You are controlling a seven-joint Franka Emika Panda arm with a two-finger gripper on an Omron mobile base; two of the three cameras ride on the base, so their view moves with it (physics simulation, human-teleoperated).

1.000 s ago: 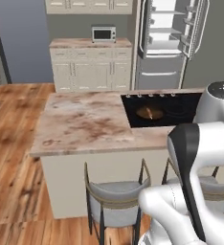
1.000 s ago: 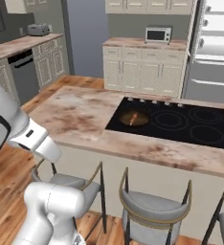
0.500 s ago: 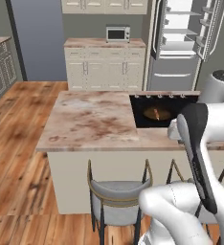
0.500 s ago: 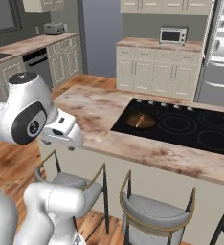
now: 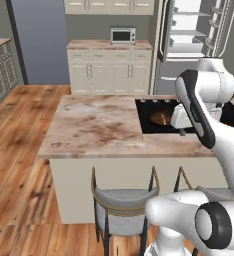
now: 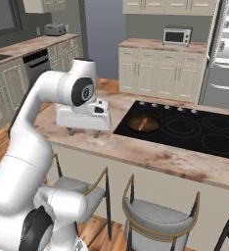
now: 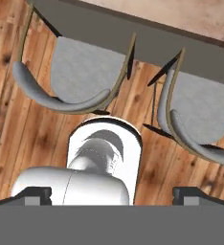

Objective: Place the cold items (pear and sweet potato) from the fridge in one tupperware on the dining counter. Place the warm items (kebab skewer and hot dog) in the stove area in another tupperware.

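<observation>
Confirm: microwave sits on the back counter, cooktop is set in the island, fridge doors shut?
Not quite. The fridge stands open, its shelves showing in the left base view. The microwave does sit on the back counter, and the cooktop is set in the island.

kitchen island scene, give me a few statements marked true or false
1. The black glass cooktop is set into the mottled beige stone island counter. True.
2. A white microwave stands on the island. False: it stands on the back counter by the wall.
3. The hand is open, holding nothing. True.
4. The hand camera looks down at grey padded stools over the wooden floor. True.
5. The silver fridge doors are closed. False: open, shelves showing.
6. A clear tupperware box sits on the island. False: none is there.
</observation>
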